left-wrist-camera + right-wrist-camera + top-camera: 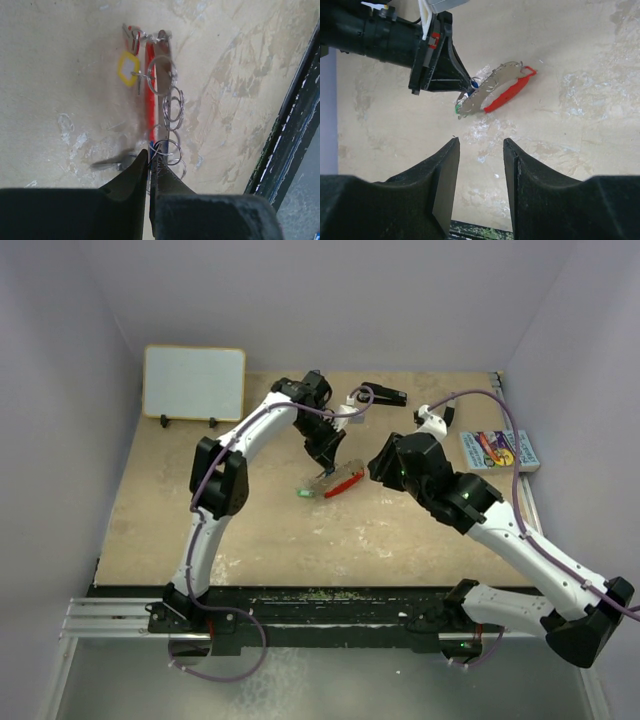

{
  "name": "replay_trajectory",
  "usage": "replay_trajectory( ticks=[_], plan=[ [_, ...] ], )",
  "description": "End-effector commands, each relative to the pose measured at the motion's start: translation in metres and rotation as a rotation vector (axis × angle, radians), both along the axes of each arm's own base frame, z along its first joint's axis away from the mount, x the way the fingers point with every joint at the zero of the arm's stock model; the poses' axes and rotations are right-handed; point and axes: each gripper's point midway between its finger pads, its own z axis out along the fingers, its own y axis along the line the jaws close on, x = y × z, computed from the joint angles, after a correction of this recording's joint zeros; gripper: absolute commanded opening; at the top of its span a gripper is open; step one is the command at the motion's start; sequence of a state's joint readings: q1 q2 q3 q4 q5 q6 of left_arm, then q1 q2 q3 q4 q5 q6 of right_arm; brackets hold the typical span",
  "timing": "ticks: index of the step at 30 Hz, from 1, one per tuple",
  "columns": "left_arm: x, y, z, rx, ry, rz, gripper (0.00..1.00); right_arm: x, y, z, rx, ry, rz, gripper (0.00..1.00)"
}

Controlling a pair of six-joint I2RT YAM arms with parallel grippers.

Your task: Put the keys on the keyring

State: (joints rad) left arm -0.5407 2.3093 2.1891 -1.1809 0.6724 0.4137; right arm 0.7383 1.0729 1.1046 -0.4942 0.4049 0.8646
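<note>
The keyring lies mid-table: a red crescent clip (345, 483) joined to a chain of silvery rings (172, 102). In the left wrist view the clip (149, 82) runs straight ahead, with a yellow-tagged key (128, 67) and a red-tagged key (131, 36) at its far end. A bare silver key (107, 162) lies to the left. A green tag (305, 493) shows at the chain's near end, and also in the right wrist view (457, 108). My left gripper (150, 152) is shut, pinching a ring of the chain, with a bit of blue beside it. My right gripper (480, 142) is open and empty, held well above the table.
A whiteboard (194, 382) stands at the back left. A black stapler (383, 394) lies at the back centre. A coloured booklet (498, 450) lies at the right edge. A black rail (330, 600) runs along the table's front edge.
</note>
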Motion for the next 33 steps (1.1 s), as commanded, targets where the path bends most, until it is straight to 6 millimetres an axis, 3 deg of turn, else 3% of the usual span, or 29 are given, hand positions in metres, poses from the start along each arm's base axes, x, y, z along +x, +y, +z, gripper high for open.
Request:
replay_trajectory(
  ticks=[1, 8, 19, 24, 29, 33],
  plan=[
    [0.011, 0.004, 0.013, -0.063, -0.016, 0.007, 0.04, -0.002, -0.015, -0.001, -0.028, -0.003, -0.047, 0.45],
    [0.041, 0.025, 0.003, -0.022, -0.091, 0.062, 0.04, 0.000, -0.016, -0.005, -0.049, 0.003, -0.049, 0.47],
    [0.056, 0.064, -0.024, 0.158, -0.228, 0.058, 0.05, -0.002, -0.013, -0.018, -0.056, 0.024, -0.030, 0.47],
    [0.071, 0.086, -0.014, 0.240, -0.382, 0.078, 0.12, -0.002, -0.014, -0.019, -0.068, 0.013, -0.015, 0.51],
    [0.082, 0.108, -0.003, 0.346, -0.473, 0.102, 0.25, -0.003, -0.016, -0.022, -0.092, 0.006, 0.000, 0.66],
    [0.087, 0.122, 0.012, 0.399, -0.548, 0.139, 0.34, -0.003, -0.021, -0.029, -0.159, 0.022, 0.014, 0.67]
  ],
)
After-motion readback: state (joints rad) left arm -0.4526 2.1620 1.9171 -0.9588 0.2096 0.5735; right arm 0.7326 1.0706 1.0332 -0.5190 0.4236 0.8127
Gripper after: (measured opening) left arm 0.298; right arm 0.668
